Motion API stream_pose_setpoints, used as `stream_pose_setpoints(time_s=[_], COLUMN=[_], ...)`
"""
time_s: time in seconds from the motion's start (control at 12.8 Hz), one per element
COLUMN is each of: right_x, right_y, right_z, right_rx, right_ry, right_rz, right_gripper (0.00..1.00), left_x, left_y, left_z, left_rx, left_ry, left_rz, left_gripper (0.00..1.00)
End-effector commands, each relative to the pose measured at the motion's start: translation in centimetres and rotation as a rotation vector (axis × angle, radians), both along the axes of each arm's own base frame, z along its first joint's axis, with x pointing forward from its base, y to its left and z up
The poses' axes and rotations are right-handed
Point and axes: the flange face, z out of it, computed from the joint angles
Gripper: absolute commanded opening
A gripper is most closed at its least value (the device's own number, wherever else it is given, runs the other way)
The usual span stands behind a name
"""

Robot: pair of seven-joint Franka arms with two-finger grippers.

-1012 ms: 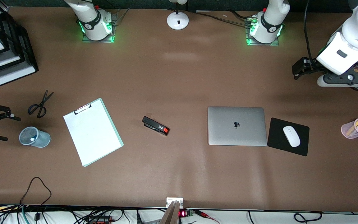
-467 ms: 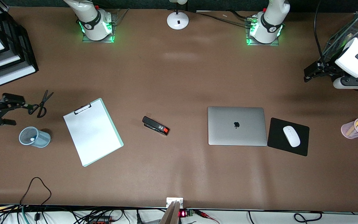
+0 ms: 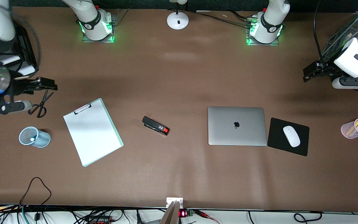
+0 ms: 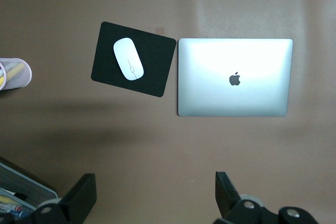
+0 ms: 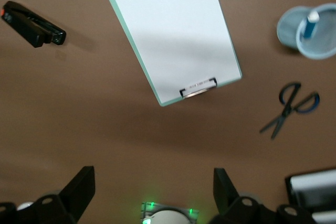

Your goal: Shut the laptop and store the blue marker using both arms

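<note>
brown table (image 3: 179, 174) carries closed laptop (image 3: 236, 125), mouse pad (image 3: 300, 146), stapler (image 3: 155, 125), clipboard (image 3: 92, 132), scissors (image 3: 41, 104) — perhaps more.

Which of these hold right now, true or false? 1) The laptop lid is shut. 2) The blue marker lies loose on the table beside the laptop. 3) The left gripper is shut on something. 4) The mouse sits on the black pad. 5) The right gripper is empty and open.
1) True: the laptop lies flat, lid down, logo up.
2) False: the blue marker stands in the blue mesh cup at the right arm's end of the table.
3) False: the left gripper is open and empty, over bare table.
4) True: the mouse rests on the mouse pad beside the laptop.
5) True: the right gripper holds nothing, fingers apart, up near the scissors.
</note>
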Motion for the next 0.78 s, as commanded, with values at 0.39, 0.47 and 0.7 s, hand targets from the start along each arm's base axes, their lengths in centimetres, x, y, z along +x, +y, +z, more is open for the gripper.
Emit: stream_pose_setpoints(time_s=[0.39,0.47,0.7], right_x=[-7.0,-8.0,-9.0], right_y=[-0.9,-0.9,-1.1], right_z=[3.4,3.5,3.4], right_rx=[-0.052,-0.047,-0.039], right_ry=[-0.191,-0.219,-0.253], right_rz=[-0.185,-0.186,-0.178], right_gripper=[1.00,1.00,1.00], left_x=[-0.3,-0.2,-0.2], left_y=[0.1,0.0,0.0], left_z=[0.2,0.2,0.2], left_rx=[-0.015,-0.015,-0.015], left_ry=[-0.008,-0.009,-0.009], left_rz=[-0.024,-0.026,-0.024], left_gripper=[1.00,1.00,1.00])
